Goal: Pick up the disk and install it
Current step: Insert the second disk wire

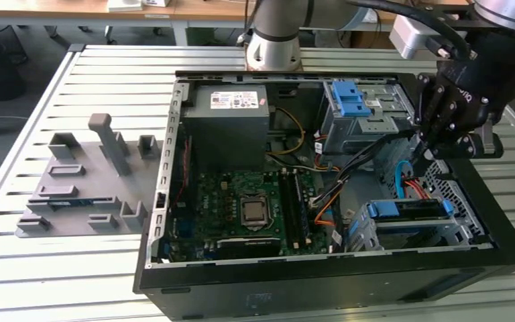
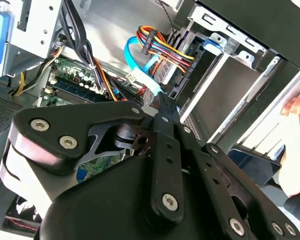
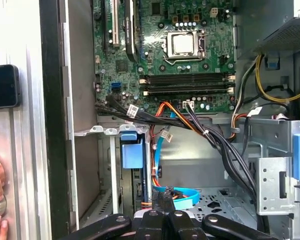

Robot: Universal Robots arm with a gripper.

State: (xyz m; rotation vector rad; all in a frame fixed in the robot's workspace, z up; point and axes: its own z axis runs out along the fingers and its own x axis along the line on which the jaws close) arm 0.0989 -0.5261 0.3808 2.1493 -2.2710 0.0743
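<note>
Blue plastic framed the disk (image 1: 412, 209), which already sat in the lower drive bay of the open computer case (image 1: 329, 282), near the case's corner at the exterior view's right. It stood on edge in that bay, its long axis running across the bay's width in the exterior view, one narrow side facing up out of the case; I judged it stood so because the bay's metal walls take the carrier only edgewise. In the first wrist view the disk (image 3: 132, 160) showed as a thin upright strip with a blue tab on its carrier.

My pincer (image 1: 436, 137) hung just above the bay, beside the upper drive cage (image 1: 365, 111) and over the blue data cable (image 2: 140, 65). Its fingers (image 2: 162, 112) looked closed together, tips meeting on that cable, though the linkage hid much of them. I held the blue data cable. The case lay on its side on the slatted metal surface (image 1: 78, 268), so the bays opened upward to me.
</note>
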